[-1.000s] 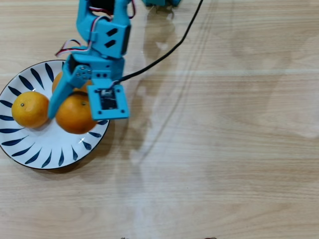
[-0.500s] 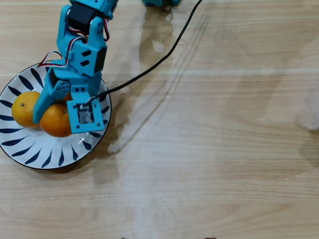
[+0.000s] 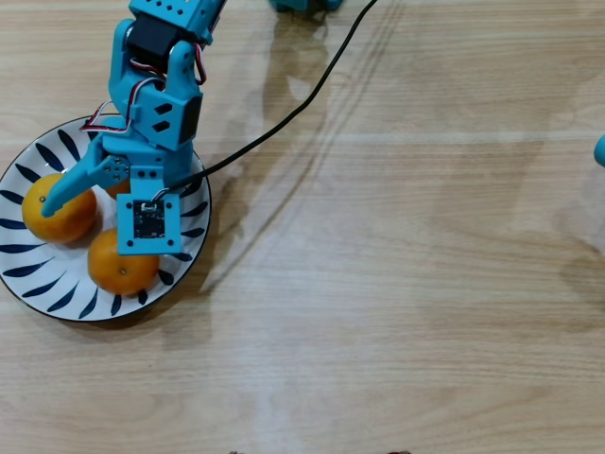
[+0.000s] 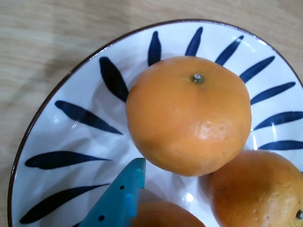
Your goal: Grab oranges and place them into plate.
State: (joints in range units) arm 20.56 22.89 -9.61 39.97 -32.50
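The white plate (image 3: 38, 284) with dark blue strokes lies at the left of the overhead view. Three oranges rest in it: one at the left (image 3: 59, 216), one at the front (image 3: 121, 270), and one mostly hidden under the arm (image 3: 113, 188). My blue gripper (image 3: 95, 227) hovers over the plate, open, with nothing between its jaws. Its thin finger reaches across the left orange. The wrist view shows a large orange (image 4: 189, 116) on the plate (image 4: 71, 137), a second (image 4: 255, 189) at the lower right, a third (image 4: 165, 218) at the bottom edge, and one blue finger (image 4: 118, 201).
A black cable (image 3: 284, 123) runs from the gripper up across the light wooden table (image 3: 397, 284). A small blue object (image 3: 600, 149) pokes in at the right edge. The arm's base stands at the top edge, above the plate.
The gripper carried an orange left over the plate, then opened. That orange now lies free at the plate's front, and the thin finger has swung out over the left orange.
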